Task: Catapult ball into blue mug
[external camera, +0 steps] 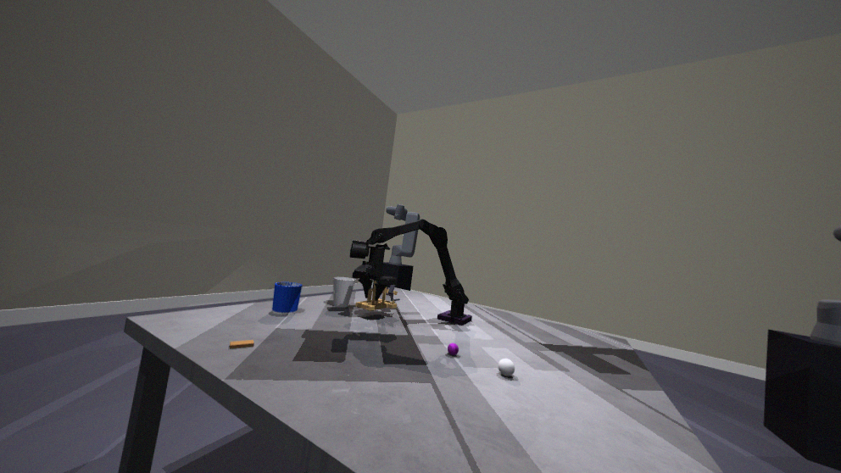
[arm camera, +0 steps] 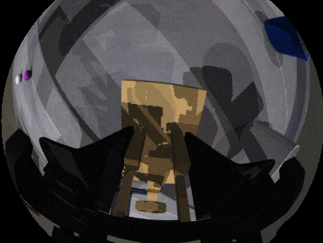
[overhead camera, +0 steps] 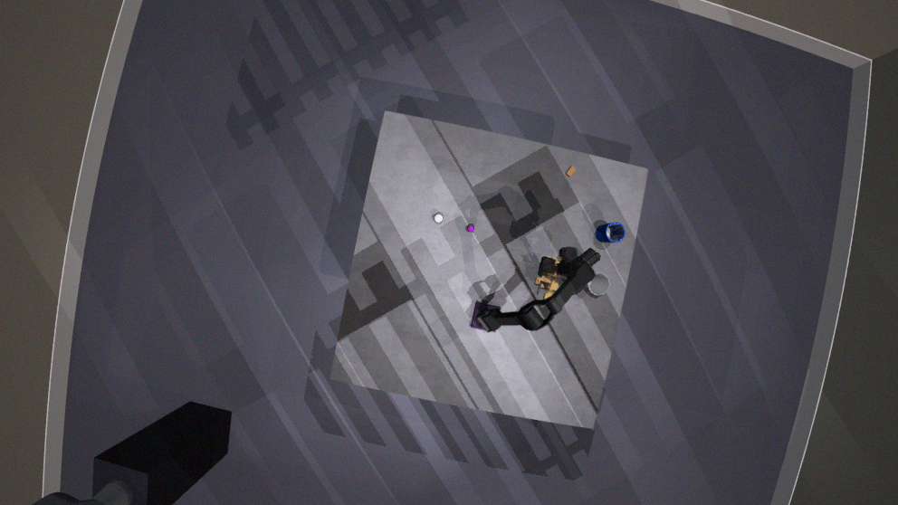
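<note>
The tan catapult (overhead camera: 547,281) (external camera: 376,305) (arm camera: 140,91) is between the fingers of my gripper (external camera: 375,291) (arm camera: 160,133), which is shut on its frame. The catapult hangs a little above the table, with its shadow beneath it. Its near parts are partly hidden by the fingers in the wrist view. The blue mug (overhead camera: 606,233) (external camera: 286,297) (arm camera: 285,37) stands upright, up and to the right of the catapult in the top view. A purple ball (overhead camera: 471,227) (external camera: 453,349) (arm camera: 28,75) and a white ball (overhead camera: 438,217) (external camera: 506,367) (arm camera: 18,79) lie apart on the table.
A grey-white cup (overhead camera: 597,285) (external camera: 342,292) (arm camera: 271,142) stands close beside the gripper. A small orange block (overhead camera: 570,170) (external camera: 242,344) lies near the table edge, beyond the blue mug. The arm's dark purple base plate (overhead camera: 476,316) (external camera: 445,317) is on the table.
</note>
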Controlling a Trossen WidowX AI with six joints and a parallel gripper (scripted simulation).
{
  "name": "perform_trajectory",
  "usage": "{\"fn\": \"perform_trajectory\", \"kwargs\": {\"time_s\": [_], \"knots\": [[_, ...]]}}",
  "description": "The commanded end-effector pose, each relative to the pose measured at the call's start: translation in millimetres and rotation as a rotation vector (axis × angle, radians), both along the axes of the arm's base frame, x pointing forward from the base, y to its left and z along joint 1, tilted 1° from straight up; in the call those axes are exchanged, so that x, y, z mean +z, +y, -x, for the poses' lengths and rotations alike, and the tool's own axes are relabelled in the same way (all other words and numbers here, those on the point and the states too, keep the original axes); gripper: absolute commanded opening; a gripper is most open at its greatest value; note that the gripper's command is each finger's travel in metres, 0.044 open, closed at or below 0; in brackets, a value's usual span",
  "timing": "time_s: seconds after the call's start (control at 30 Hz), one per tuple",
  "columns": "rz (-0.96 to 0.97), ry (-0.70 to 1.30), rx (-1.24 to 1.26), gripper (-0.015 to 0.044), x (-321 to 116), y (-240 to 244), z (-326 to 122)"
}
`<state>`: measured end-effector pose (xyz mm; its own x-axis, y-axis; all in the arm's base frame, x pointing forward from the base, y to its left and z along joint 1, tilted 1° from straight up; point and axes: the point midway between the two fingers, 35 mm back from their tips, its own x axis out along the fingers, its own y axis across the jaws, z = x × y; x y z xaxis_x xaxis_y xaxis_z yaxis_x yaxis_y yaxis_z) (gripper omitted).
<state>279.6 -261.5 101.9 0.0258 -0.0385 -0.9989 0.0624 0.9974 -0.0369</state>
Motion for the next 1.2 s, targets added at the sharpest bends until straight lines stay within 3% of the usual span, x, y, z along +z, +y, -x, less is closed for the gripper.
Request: {"fn": "perform_trajectory", "kwargs": {"time_s": [0.0, 0.87, 1.17], "knots": [[0.004, -0.006, -0.005, 0.0, -5, -2, -1], [-0.004, 0.004, -0.002, 0.0, -36, -2, -1], [-0.004, 0.004, -0.002, 0.0236, -36, -2, -1]]}}
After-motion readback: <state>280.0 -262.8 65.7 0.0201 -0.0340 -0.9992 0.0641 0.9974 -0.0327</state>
